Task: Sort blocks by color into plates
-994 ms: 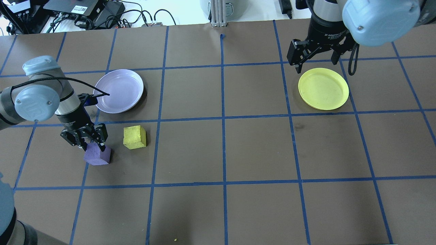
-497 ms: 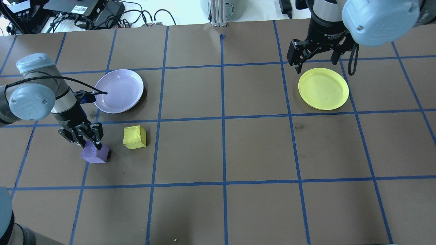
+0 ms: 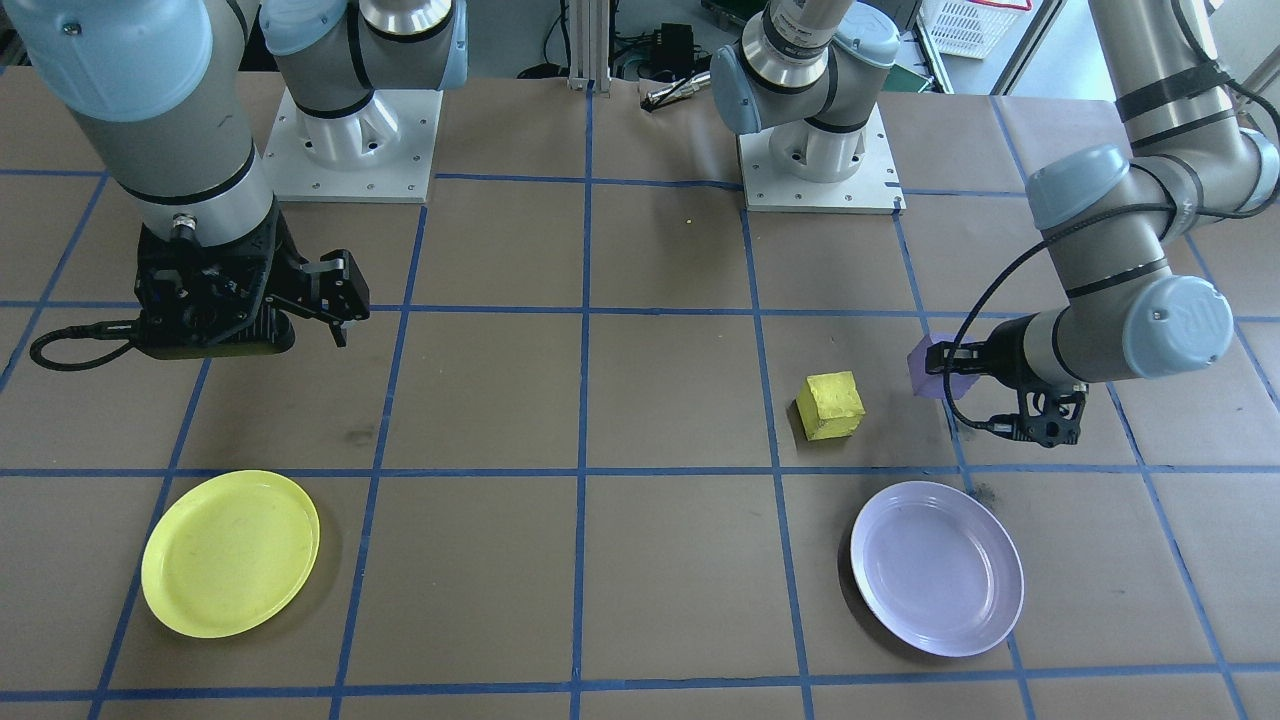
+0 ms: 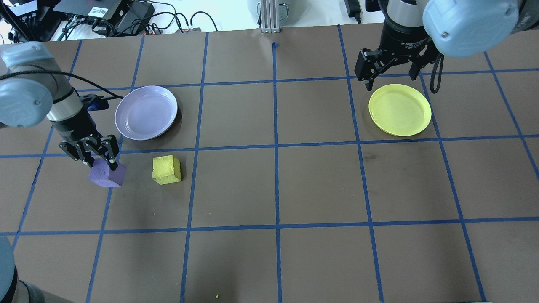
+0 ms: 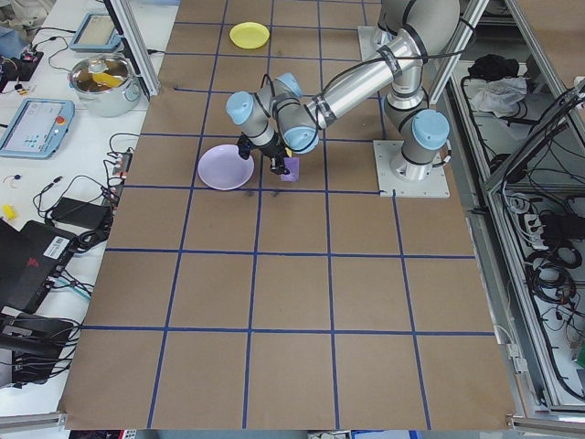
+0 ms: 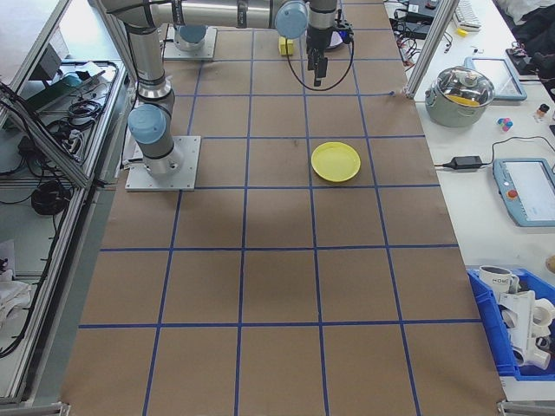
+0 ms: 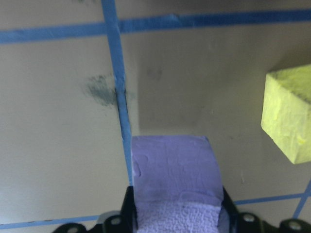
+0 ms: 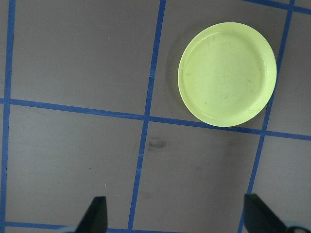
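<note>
My left jaws (image 4: 101, 162) are clenched on the rough, foam-like purple block (image 4: 107, 175), held off the table (image 4: 320, 189) beside the lavender plate (image 4: 146, 112), a shallow, glossy-rimmed round. The yellow block (image 4: 166, 169), coarse and chipped at one corner, sits just beside it, apart. My right jaws (image 4: 391, 69) hang released high over bare table beside the smooth yellow plate (image 4: 399, 109). Wide bare brown paper with blue tape lines lies between the plates.
</note>
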